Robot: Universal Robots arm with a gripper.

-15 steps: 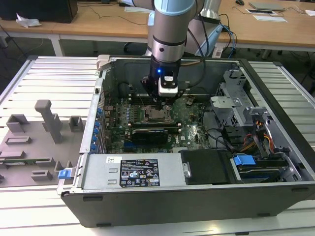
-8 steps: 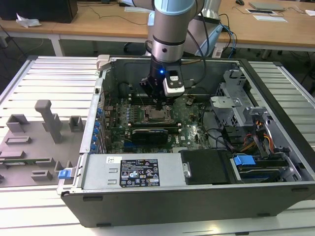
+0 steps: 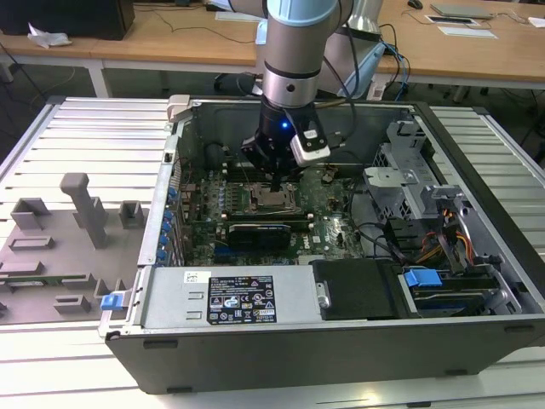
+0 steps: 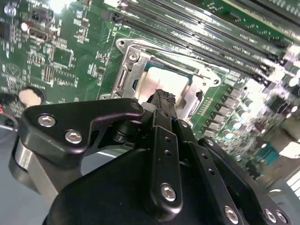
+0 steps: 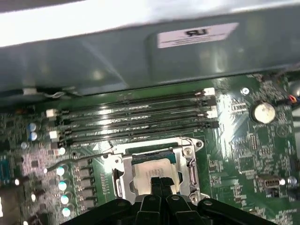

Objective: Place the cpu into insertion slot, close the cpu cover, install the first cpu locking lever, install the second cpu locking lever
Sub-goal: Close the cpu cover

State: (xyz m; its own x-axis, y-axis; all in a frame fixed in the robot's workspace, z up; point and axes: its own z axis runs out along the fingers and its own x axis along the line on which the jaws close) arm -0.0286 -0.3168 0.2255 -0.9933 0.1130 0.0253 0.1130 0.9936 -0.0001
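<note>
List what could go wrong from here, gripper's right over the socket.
1. The shut gripper points its tips at the bare top of the cpu; whether they touch is unclear. Pressing down might overload the chip.
2. The cpu cover lies around the chip, but whether it is latched is unclear, so it may lift.
3. The memory slots run close beside the cover; a sideways drift could strike them.

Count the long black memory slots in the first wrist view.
4 slots, side by side between socket and case wall: nearest the wall, next, third, nearest the socket. Others may be hidden.
</note>
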